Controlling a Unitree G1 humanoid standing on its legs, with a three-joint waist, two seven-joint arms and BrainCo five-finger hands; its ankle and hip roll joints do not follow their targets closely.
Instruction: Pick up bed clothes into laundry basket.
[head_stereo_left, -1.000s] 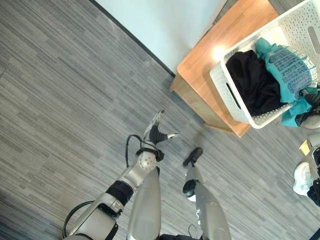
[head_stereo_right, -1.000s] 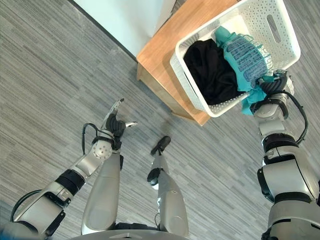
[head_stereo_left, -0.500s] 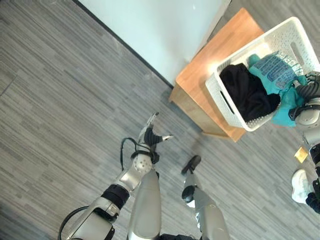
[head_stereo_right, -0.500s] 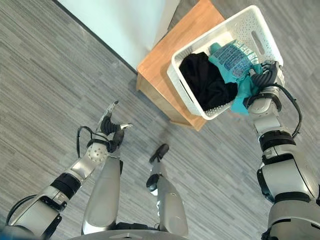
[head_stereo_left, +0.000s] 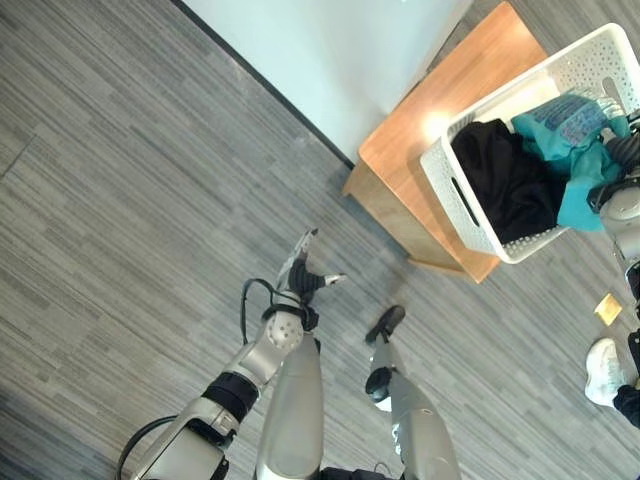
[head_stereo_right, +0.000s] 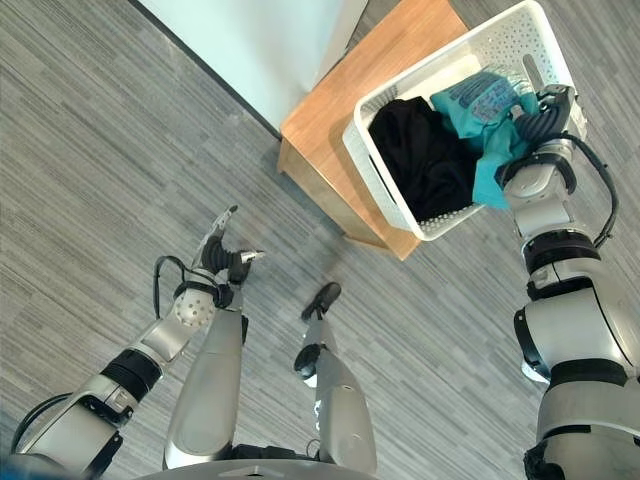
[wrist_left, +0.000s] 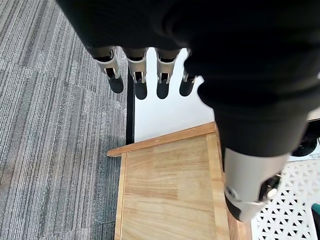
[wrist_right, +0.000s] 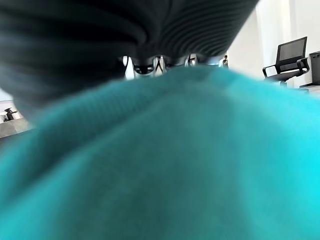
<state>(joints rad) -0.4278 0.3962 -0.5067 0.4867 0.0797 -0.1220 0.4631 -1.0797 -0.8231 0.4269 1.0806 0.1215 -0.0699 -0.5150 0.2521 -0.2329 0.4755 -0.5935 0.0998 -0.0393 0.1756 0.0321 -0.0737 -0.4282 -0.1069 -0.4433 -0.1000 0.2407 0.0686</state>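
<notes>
**Q:** Where the right arm reaches the basket, what is the condition of the right hand (head_stereo_right: 541, 122)?

**A:** It sits at the white laundry basket's (head_stereo_right: 520, 35) 3 o'clock rim, pressed against the teal garment (head_stereo_right: 487, 130). Teal cloth covers most of the right wrist view, and the fingers (wrist_right: 159, 64) show as a thin row beyond the cloth (wrist_right: 165, 165). They curl on the fabric.

**Q:** Where is the clothing located?

**A:** Both items are in the basket. The black garment (head_stereo_right: 420, 155) fills the 9 o'clock half. The teal garment lies at 3 o'clock, touching the black one, and one fold hangs over the rim beside the right hand.

**Q:** What supports the basket?

**A:** A low wooden table (head_stereo_left: 420, 130) carries it. The basket overhangs the table's 4 o'clock edge. A pale panel (head_stereo_left: 340, 50) stands at the table's 10 o'clock side.

**Q:** State the left hand (head_stereo_left: 303, 268) condition.

**A:** It hangs low over the grey striped floor (head_stereo_left: 120, 200), at 7 o'clock from the table and well apart from the basket. Its fingers (wrist_left: 137, 75) are straight, its thumb is apart, and it holds nothing.

**Q:** Other items?

**A:** A white shoe (head_stereo_left: 604, 370) and a small yellow object (head_stereo_left: 607, 309) lie on the floor at 5 o'clock from the basket.
</notes>
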